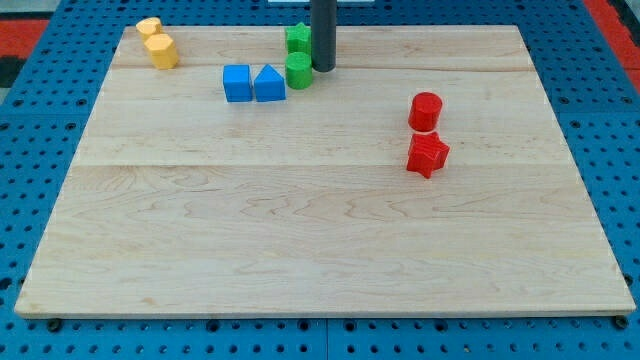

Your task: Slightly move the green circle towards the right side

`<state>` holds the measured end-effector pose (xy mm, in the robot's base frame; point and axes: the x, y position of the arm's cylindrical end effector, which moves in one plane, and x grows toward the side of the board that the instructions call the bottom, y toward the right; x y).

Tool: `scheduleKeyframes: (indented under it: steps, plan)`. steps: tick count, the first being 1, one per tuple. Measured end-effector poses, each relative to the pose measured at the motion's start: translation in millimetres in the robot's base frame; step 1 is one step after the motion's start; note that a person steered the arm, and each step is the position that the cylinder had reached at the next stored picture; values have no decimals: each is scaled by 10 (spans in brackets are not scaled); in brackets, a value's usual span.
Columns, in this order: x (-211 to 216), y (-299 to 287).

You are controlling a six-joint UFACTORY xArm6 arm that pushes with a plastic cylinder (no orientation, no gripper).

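The green circle [299, 71] stands near the view's top, a little left of centre, on the wooden board [320, 230]. A second green block [297, 39], its shape unclear, sits just above it. My tip [323, 68] comes down from the top edge as a dark rod. It rests just right of the green circle, very close to it or touching. A blue triangle [269, 84] sits directly left of the green circle, and a blue cube [237, 83] sits left of that.
Two yellow blocks [158, 43] sit at the top left corner of the board. A red cylinder [425, 110] and a red star-like block [427, 154] stand right of centre. A blue pegboard [620, 150] surrounds the board.
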<state>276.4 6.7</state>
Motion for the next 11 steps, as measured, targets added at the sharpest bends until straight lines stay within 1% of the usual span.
scheduleKeyframes:
  steps: [1,2,3,4,5,6,7,8,9,10,11]
  plan:
    - [220,80]
    - [640,68]
    - [937,-276]
    - [1147,-794]
    - [1073,-1197]
    - [614,-1517]
    - [176,-1668]
    - [-53,-1299]
    - [-158,-1023]
    - [-154,-1023]
    - [-77,-860]
